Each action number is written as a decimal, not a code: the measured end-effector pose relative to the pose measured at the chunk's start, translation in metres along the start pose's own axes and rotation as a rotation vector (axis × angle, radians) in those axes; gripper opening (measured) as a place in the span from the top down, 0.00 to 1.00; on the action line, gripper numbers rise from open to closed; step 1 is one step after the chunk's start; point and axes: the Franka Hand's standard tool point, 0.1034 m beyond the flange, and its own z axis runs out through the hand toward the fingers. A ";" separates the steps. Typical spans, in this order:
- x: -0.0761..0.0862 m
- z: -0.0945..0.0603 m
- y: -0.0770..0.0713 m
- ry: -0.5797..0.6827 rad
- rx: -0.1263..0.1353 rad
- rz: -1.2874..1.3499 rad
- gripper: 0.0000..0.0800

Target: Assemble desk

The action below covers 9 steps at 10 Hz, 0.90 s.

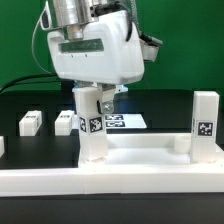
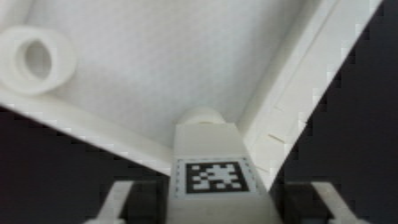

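The desk's white rimmed panel (image 1: 145, 152) lies flat on the black table. A short white square leg (image 1: 92, 135) with a black-and-white tag stands upright at the panel's corner on the exterior view's left. My gripper (image 1: 90, 100) comes down from above and is shut on this leg's upper part. In the wrist view the tagged leg (image 2: 214, 140) sits between my gripper's (image 2: 222, 192) two fingers, over the panel's inside (image 2: 160, 80) beside its rim, with a round socket (image 2: 32, 58) further off. A second leg (image 1: 205, 125) stands upright at the corner on the exterior view's right.
Two loose tagged legs (image 1: 30, 122) (image 1: 63, 122) lie on the table at the exterior view's left, and a white piece (image 1: 2, 146) shows at the edge. The marker board (image 1: 128, 120) lies behind the panel. A long white rail (image 1: 110, 183) runs along the front.
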 end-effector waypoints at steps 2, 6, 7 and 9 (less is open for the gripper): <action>-0.002 0.000 -0.004 -0.038 0.037 0.293 0.64; -0.004 0.000 -0.007 -0.057 0.055 0.349 0.32; -0.005 0.000 -0.005 -0.033 0.030 0.159 0.32; -0.006 -0.002 -0.002 -0.046 0.010 -0.170 0.19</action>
